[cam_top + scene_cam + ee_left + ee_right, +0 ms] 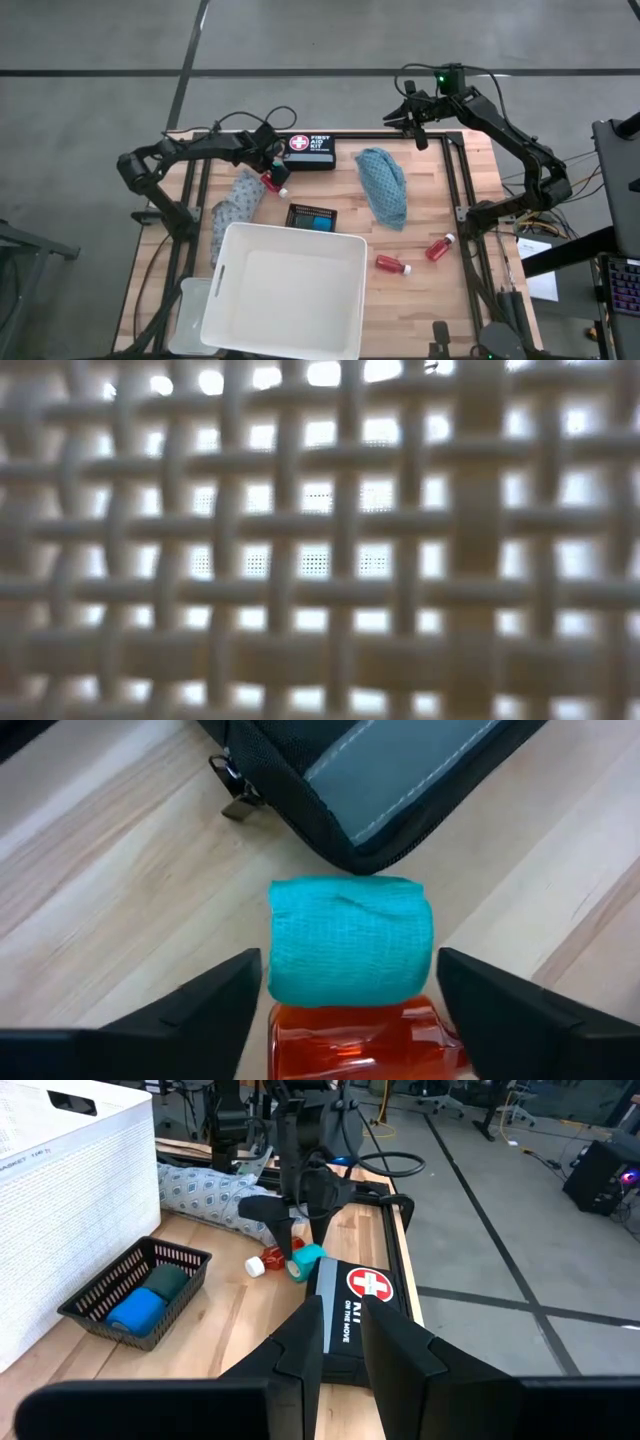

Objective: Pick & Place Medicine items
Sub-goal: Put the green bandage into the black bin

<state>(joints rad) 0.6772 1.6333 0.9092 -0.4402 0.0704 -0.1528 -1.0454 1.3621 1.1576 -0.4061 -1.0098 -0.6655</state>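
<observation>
I count three red bottles with white caps on the worktop (440, 300). One bottle (275, 184) lies at the left, beside the grey patterned cloth (236, 205), right under my left gripper (272, 170). A second bottle (392, 264) lies to the right of the big white tub (285, 290). The third bottle (440, 247) lies just beyond it, further right.

One small teal roll (348, 955) lies between the left fingers (195, 1005), touching the red bottle's clear orange-red body on its near side. The roll is a short cylinder wrapped in crinkled teal fabric. My left jaws stand wide on either side of the roll and bottle, and grip neither.

One black first-aid pouch (310, 151) with a red cross patch lies just past the roll, at the far edge. One black mesh tray (312, 217) sits in the middle against the tub's far wall. It holds two little rolls, one blue (136, 1310) and one dark green (170, 1281).

There are two cloths. The grey patterned one is bunched at the left, and the teal cloth (384, 186) is crumpled right of centre.

My right gripper (415, 118) hangs over the far right edge of the worktop, jaws narrow and empty.

The low view shows only white lattice, up close.
</observation>
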